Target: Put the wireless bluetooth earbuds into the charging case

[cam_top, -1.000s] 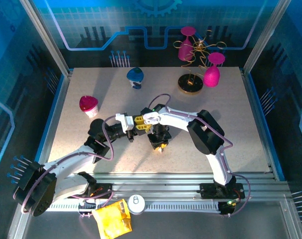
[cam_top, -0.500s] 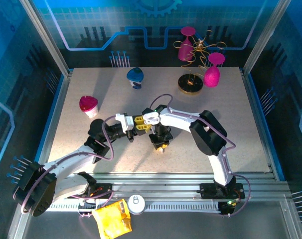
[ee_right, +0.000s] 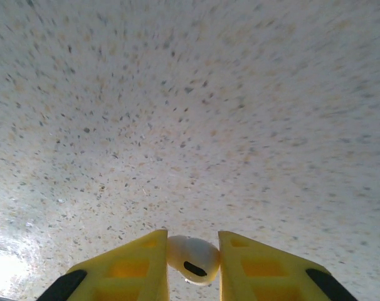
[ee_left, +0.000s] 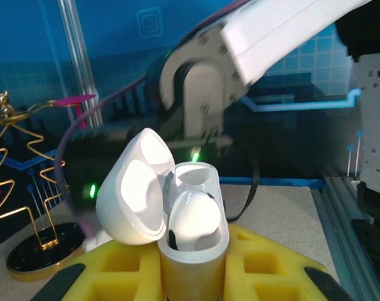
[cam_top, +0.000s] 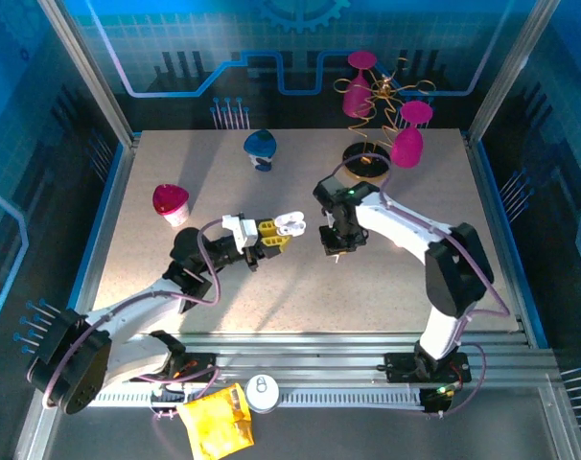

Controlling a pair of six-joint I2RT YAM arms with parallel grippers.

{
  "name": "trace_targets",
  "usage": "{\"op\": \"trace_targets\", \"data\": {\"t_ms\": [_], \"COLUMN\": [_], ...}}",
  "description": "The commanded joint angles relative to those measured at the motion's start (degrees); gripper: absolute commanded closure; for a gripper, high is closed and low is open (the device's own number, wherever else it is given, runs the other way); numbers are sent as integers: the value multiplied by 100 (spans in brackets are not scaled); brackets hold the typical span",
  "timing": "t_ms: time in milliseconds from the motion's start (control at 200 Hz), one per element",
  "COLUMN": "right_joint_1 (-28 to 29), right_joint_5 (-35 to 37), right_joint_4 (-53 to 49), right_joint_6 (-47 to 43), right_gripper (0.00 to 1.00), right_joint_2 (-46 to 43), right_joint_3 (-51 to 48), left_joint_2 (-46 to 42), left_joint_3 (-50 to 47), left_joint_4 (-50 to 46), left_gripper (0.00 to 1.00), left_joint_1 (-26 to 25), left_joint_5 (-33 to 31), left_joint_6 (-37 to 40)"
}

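Note:
My left gripper (cam_top: pixel 276 233) is shut on the charging case (cam_top: pixel 290 226), holding it upright above the table. In the left wrist view the case (ee_left: pixel 193 251) stands between the yellow fingers (ee_left: pixel 271 276) with its lid (ee_left: pixel 135 188) tipped open to the left. One white earbud (ee_left: pixel 193 216) sits in the near slot, and the far slot (ee_left: pixel 195 176) is empty. My right gripper (cam_top: pixel 335 246) hangs just right of the case. Seen from the right wrist, that gripper (ee_right: pixel 193 260) is shut on a second earbud (ee_right: pixel 191 256), pinched between its yellow fingers above the speckled table.
A pink cup (cam_top: pixel 170 202) stands at the left and a blue object (cam_top: pixel 261 149) at the back. A gold wire stand with magenta pieces (cam_top: pixel 377 115) is at the back right. A yellow packet (cam_top: pixel 217 422) and a white round item (cam_top: pixel 262 391) lie by the rail.
My right arm has swung from just in front of the case to the right and farther back. The left arm and the open case have stayed put.

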Motion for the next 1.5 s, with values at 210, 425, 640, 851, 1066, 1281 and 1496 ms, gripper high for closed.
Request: {"op": "trace_targets", "data": {"t_ms": [210,425,640,851,1066,1281,1496], "right_joint_1": [56,414,941,1257,1279,1294,1304], "right_joint_5": [1259,1529,1735,1581,1337,1162,1104], "right_joint_4": [439,675,1253,1715,1919,2033,2080], "right_joint_6": [-417,-739,-1054,-1265,-1285,-1266,-1265], "right_gripper": [78,77,78,78,78,78,78], "right_joint_2": [-1357,-1821,-2084,-2166,-1969,-1795,-1695], "right_joint_3": [-35,104,28,45,36,32,-104], "left_joint_2": [826,1349,1658,1782,1781,1697,1670], "left_joint_3": [234,484,641,692,728,711,744], "left_joint_4": [448,368,-7,-185,-228,-287,-286], "left_gripper": [81,81,81,81,81,81,80], "left_joint_1": [73,111,105,105,112,106,105], "left_joint_5": [-334,-318,-334,-353,-258,-239,-264], "left_joint_6": [-335,-441,-378,-401,-537,-608,-761]}}
